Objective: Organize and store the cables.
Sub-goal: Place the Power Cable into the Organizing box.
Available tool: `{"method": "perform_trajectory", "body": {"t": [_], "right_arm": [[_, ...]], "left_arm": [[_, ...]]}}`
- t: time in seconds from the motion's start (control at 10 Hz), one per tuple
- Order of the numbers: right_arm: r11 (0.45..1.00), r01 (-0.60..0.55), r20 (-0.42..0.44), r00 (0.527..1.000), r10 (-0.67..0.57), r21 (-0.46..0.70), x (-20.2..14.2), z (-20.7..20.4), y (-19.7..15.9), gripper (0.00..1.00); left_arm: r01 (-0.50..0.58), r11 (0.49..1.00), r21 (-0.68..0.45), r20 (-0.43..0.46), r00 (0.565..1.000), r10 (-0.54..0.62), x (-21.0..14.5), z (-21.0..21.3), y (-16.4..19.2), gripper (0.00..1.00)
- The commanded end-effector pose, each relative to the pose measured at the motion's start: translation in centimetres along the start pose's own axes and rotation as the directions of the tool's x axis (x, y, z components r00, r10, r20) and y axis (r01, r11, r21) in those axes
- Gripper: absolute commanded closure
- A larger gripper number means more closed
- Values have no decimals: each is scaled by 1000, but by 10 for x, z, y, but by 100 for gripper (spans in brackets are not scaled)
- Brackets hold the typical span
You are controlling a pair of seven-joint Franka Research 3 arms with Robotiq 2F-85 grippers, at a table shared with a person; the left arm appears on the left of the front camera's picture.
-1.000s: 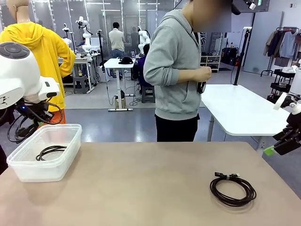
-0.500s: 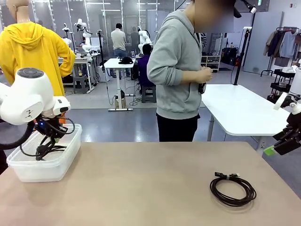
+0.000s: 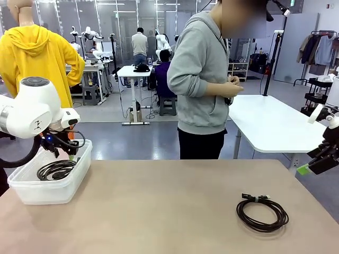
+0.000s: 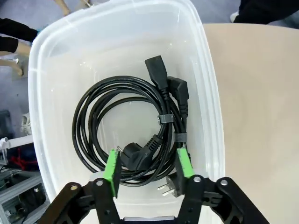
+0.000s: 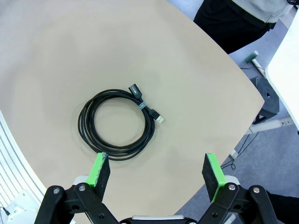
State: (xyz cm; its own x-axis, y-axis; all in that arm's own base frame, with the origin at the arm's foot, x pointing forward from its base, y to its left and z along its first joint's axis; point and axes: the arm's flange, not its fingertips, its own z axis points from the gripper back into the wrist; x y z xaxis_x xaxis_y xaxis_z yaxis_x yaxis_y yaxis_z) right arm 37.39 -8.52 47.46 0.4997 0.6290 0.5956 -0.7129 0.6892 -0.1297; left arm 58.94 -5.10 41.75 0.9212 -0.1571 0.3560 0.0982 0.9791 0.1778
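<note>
A clear plastic bin (image 3: pixel 32 193) stands at the table's left, with coiled black cables (image 3: pixel 53 170) lying in it. In the left wrist view the cables (image 4: pixel 126 130) rest on the floor of the bin (image 4: pixel 205 93), plug ends showing. My left gripper (image 4: pixel 148 164) hangs just above them, jaws apart and holding nothing; in the front view the left gripper (image 3: pixel 62 153) is over the bin. Another coiled cable (image 3: pixel 262 211) lies on the table's right. My right gripper (image 5: pixel 155 171) is open, high above that cable (image 5: pixel 117 123), and sits at the right edge in the front view (image 3: pixel 318 161).
A person (image 3: pixel 204 79) in a grey hoodie stands at the far edge, both hands holding a small black cable (image 3: pixel 229 99). A white table (image 3: pixel 270 124) stands behind at the right. The tan tabletop (image 3: pixel 159 211) between bin and loose cable is bare.
My left arm swung in over the bin carrying a cable, lowered it and opened; the cable now lies in the bin on the one there before. The right arm has not moved.
</note>
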Motion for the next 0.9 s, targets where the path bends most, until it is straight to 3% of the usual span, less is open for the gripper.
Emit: {"method": "perform_trajectory", "body": {"t": [0.0, 0.8], "right_arm": [[1000, 20, -17, 1000, -20, 1, 2, 0, 2, 0], [1000, 20, -17, 1000, -20, 1, 2, 0, 2, 0]], "left_arm": [[13, 1000, -28, -7, 1000, -13, -4, 12, 6, 0], [-16, 1000, -16, 20, 1000, 16, -1, 17, 7, 0]]}}
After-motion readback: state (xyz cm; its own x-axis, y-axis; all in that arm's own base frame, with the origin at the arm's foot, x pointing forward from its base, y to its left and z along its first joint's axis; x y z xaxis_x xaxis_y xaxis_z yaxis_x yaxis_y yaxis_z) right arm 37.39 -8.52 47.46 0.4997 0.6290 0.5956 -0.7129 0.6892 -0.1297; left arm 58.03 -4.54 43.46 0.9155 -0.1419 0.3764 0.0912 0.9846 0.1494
